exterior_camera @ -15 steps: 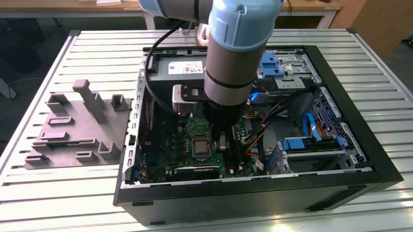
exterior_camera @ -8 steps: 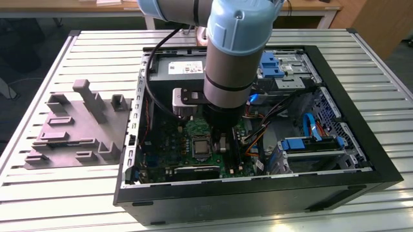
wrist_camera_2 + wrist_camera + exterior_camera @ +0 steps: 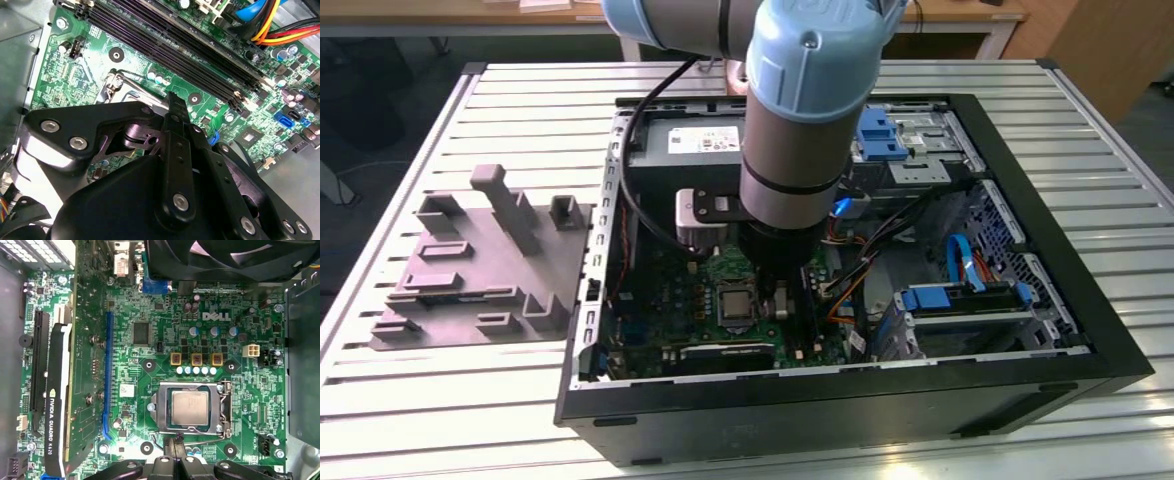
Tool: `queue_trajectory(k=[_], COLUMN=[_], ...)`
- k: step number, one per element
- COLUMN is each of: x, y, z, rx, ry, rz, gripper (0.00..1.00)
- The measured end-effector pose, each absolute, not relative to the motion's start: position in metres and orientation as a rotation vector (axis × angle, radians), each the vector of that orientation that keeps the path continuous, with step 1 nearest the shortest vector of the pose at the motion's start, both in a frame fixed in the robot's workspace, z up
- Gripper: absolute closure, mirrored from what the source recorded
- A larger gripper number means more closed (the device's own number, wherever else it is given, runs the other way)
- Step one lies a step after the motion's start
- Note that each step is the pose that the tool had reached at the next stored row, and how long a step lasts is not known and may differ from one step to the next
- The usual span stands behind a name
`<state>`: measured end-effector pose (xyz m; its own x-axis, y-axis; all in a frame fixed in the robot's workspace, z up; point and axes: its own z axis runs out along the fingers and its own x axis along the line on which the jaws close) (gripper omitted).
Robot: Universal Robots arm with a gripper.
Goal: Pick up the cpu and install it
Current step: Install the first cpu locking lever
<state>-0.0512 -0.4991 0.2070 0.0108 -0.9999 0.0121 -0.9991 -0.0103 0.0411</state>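
The cpu (image 3: 189,407), a small square chip with a pale silvery top, lies flat in the metal socket frame (image 3: 159,410) on the green motherboard (image 3: 165,310). In the first wrist view my gripper (image 3: 177,444) hangs just beside the socket's edge, shut, with nothing between its fingers and apart from the chip. In the second wrist view the black gripper (image 3: 172,99) points at the socket's corner (image 3: 116,82). In the exterior view the arm reaches down into the open computer case (image 3: 1067,300), and the gripper (image 3: 782,300) is low over the board next to the socket (image 3: 732,302).
A grey moulded tray (image 3: 474,270) with raised blocks lies on the slatted table at the exterior view's left. Inside the case are a graphics card (image 3: 55,405), a black fan (image 3: 225,255), memory slots (image 3: 175,45), cable bundles (image 3: 265,20) and a blue-tabbed drive cage (image 3: 961,300).
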Motion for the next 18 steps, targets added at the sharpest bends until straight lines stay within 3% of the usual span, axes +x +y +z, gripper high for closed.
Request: queue_trajectory(k=[18], x=[-0.052], y=[-0.500], z=[0.195], rx=[2.241], ry=[-2.150], rz=[-0.028], gripper=[0.89])
